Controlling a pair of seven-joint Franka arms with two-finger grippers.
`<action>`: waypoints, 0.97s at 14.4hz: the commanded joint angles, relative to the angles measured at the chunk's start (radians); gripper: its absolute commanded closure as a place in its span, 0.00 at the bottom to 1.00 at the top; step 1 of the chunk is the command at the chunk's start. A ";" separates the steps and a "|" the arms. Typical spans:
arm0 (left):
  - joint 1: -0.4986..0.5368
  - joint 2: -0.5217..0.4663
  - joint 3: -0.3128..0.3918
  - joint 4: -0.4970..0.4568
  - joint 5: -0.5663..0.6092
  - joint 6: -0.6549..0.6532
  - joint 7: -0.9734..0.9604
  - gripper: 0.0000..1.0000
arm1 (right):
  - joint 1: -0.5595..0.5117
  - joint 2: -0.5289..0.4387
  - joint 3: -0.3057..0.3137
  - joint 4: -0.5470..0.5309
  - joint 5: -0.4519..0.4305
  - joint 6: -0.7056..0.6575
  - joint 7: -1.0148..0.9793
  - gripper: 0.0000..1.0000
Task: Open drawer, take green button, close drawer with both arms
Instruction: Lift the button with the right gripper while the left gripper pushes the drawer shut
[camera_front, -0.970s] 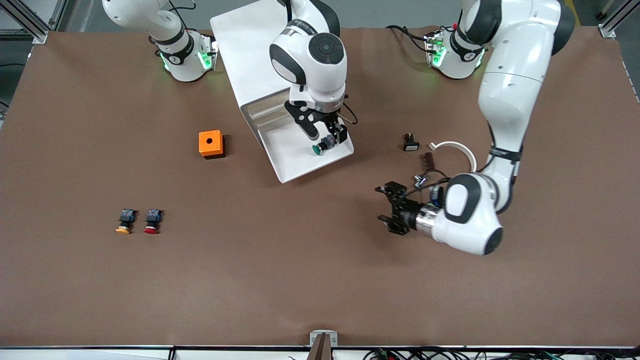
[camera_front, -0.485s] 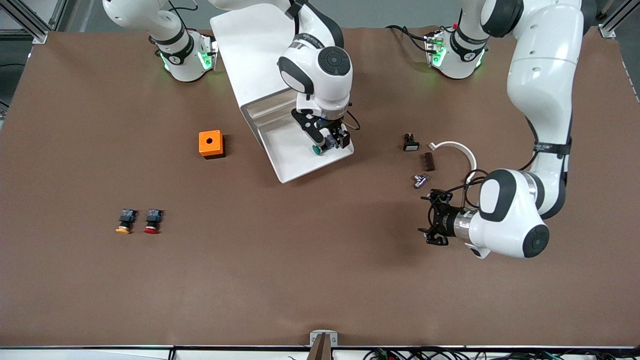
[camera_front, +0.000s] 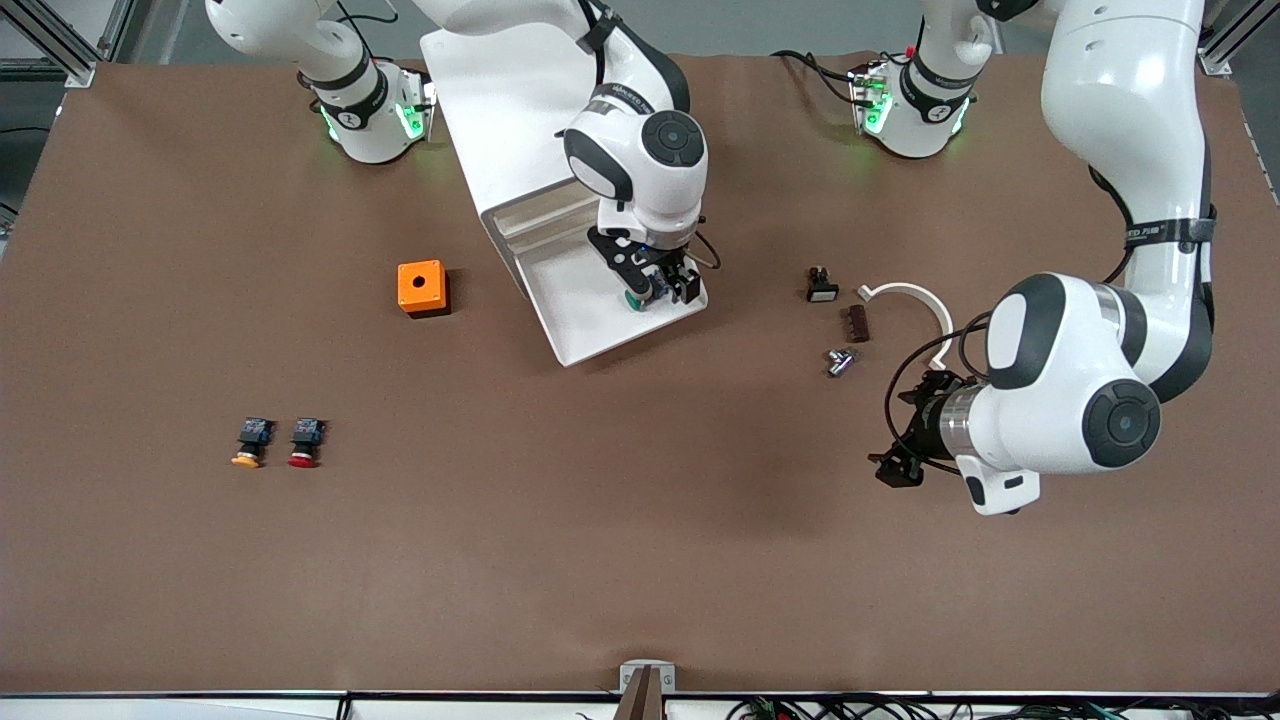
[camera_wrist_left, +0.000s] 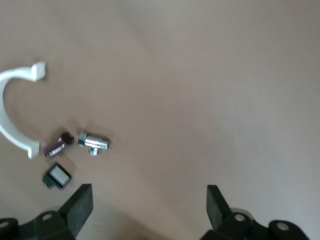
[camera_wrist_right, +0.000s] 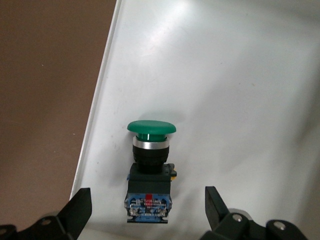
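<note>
The drawer (camera_front: 585, 325) stands pulled out of the white cabinet (camera_front: 500, 110). The green-capped button (camera_front: 634, 299) lies on its side on the drawer floor near the front corner. My right gripper (camera_front: 660, 288) is down in the drawer, open, with a finger on each side of the button's blue body. The right wrist view shows the button (camera_wrist_right: 150, 165) between the open right gripper (camera_wrist_right: 147, 210), apart from both fingers, on the white drawer floor (camera_wrist_right: 240, 75). My left gripper (camera_front: 900, 460) is open and empty over bare table; it also shows in its wrist view (camera_wrist_left: 149, 207).
An orange box (camera_front: 421, 288) sits beside the drawer. A yellow-capped button (camera_front: 248, 441) and a red-capped button (camera_front: 305, 441) lie toward the right arm's end. A white curved clip (camera_front: 915, 300), black switch (camera_front: 821, 285), brown piece (camera_front: 858, 322) and metal fitting (camera_front: 840, 361) lie near the left gripper.
My right gripper has come down around the green button. My left arm has swung away from the drawer toward its own end of the table.
</note>
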 joint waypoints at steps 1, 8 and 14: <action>0.002 -0.041 -0.008 -0.028 0.025 0.030 0.270 0.00 | 0.014 0.016 -0.012 0.004 -0.021 0.012 0.031 0.00; -0.067 -0.071 -0.056 -0.136 0.196 0.132 0.405 0.00 | 0.013 0.025 -0.012 0.007 -0.012 0.012 0.032 1.00; -0.067 -0.162 -0.135 -0.390 0.195 0.355 0.348 0.00 | -0.021 0.008 -0.011 0.028 -0.005 -0.001 0.000 1.00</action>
